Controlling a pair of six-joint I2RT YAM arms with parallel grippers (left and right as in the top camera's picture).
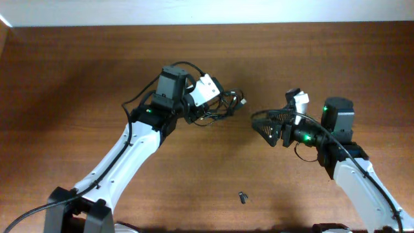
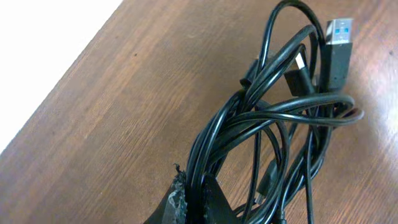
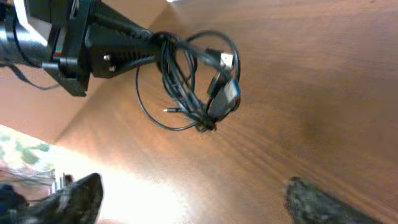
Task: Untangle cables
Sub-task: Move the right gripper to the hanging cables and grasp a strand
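Note:
The cables [image 1: 230, 103] are a tangled bunch of thin black cords, held well above the wooden table. My left gripper [image 1: 208, 111] is shut on them. In the left wrist view the cables [image 2: 273, 118] pass between the two fingertips [image 2: 177, 200] and loop outward, with a USB plug [image 2: 339, 38] at the top right. The right wrist view shows the cables [image 3: 199, 84] hanging from my left gripper [image 3: 155, 43]. My right gripper [image 1: 261, 128] stands open to the right of the bunch, apart from it and holding nothing. Its fingertips [image 3: 79, 196] sit wide at the bottom corners of its own view.
A tiny dark clip-like piece [image 1: 242, 197] lies on the table near the front edge. The wooden table [image 1: 77, 77] ends at a white wall along the back. Thicker black wires run along both arms.

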